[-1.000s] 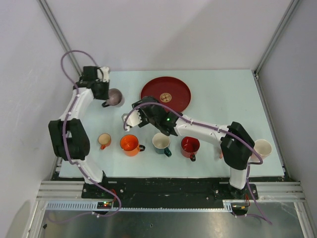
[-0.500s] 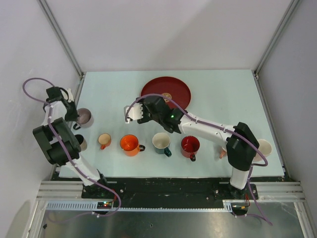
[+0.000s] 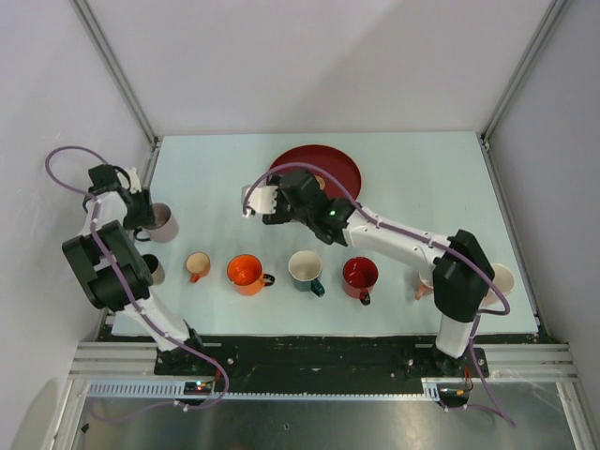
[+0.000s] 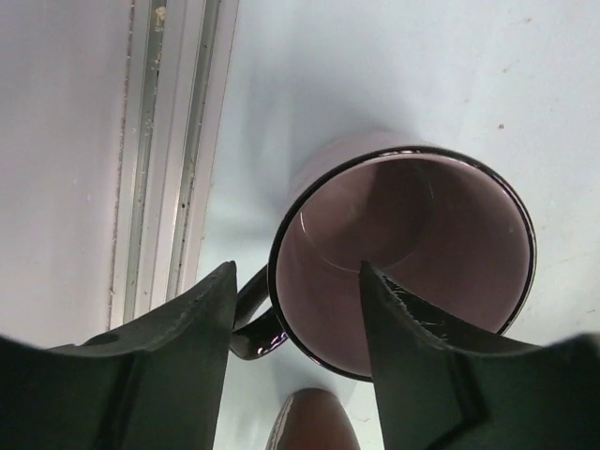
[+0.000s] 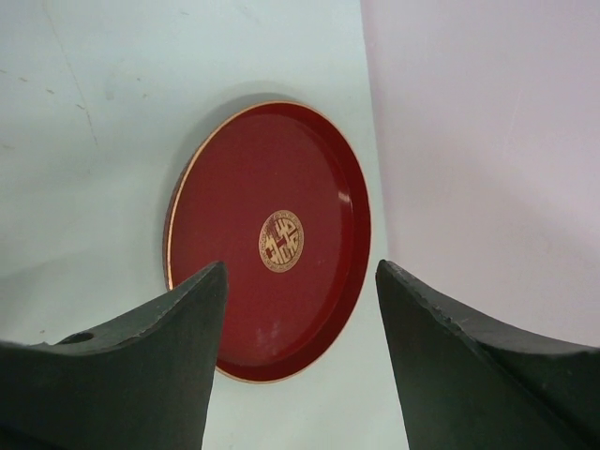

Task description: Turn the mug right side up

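**Mauve mug upright at the table's left edge**

We see plain white walls (image 3: 328, 56) on three sides, with aluminium posts (image 3: 114, 66) rising at the far corners. They close in a pale blue-green table (image 3: 422, 187). Its surface is matte, and the wrist views show a few small specks and scuffs on it. A metal rail (image 4: 178, 141) runs along its left side.

The right arm (image 3: 403, 246) stretches from its near-right base towards the far middle of the table. The left arm (image 3: 112, 267) is folded up at the left edge.

A round red plate (image 3: 337, 169) with a gold emblem lies flat at the far middle, partly under the right arm. Along the near side stands a row of mugs, all mouth up: a small tan mug (image 3: 197, 264), an orange mug (image 3: 244, 272), a teal mug (image 3: 305, 268) and a red mug (image 3: 359, 275). A cream mug (image 3: 497, 279) sits at the right edge. A brown mug (image 3: 153, 270) sits just beside the left arm.

The mauve mug (image 4: 403, 253) stands on its base at the left edge, mouth up, near the rail. The left gripper (image 4: 295, 281) is above it with its fingers spread. They straddle the rim beside the handle and do not pinch it. The right gripper (image 5: 302, 272) hangs over the plate with its fingers apart, grasping nothing.
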Controlling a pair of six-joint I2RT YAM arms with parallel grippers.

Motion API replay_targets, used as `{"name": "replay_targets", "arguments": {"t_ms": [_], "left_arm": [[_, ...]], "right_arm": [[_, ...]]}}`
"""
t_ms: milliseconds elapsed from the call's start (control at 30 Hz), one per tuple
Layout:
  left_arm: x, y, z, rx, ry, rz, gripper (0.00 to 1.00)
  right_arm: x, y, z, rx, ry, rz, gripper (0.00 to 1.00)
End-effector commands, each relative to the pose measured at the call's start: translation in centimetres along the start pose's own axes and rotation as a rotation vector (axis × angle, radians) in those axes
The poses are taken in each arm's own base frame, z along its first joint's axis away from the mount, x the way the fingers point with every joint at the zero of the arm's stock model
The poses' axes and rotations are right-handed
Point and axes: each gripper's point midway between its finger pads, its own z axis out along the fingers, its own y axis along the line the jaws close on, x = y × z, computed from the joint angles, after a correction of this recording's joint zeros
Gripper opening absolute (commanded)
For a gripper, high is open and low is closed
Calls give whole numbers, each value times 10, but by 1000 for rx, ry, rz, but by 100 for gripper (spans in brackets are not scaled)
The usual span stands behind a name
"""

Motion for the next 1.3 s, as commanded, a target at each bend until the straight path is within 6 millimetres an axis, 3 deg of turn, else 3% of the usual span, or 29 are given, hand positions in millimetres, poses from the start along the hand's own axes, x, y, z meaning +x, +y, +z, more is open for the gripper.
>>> {"name": "replay_targets", "arguments": {"t_ms": [0, 100, 200, 367, 533, 633, 700, 767, 933, 1067, 1267], "left_arm": [[-30, 1, -22, -2, -112, 29, 63], [-46, -5, -44, 16, -180, 33, 70], [-61, -18, -66, 40, -246, 57, 77], [-85, -67, -110, 70, -354, 198, 84], [-106, -131, -172, 124, -510, 312, 96], [-96, -157, -208, 172, -562, 305, 99], [-77, -161, -227, 199, -582, 306, 99], [-53, -150, -243, 164, -608, 345, 100], [12, -133, -248, 107, -752, 432, 100], [37, -128, -242, 105, -912, 307, 100], [57, -110, -209, 28, -943, 139, 100]], "right_arm": [[-8, -62, -33, 125, -74, 234, 70], [10, -78, -41, 157, -64, 394, 70], [46, -101, -55, 222, -20, 611, 70], [138, -127, -93, 340, 96, 1063, 70], [227, -123, -145, 458, 179, 1469, 79], [268, -118, -184, 595, 248, 1552, 80], [280, -115, -210, 702, 279, 1518, 80], [284, -114, -233, 808, 271, 1472, 81], [289, -93, -274, 985, 237, 1429, 81], [291, -52, -281, 991, 216, 1425, 81], [285, -11, -280, 947, 143, 1403, 79]]}}
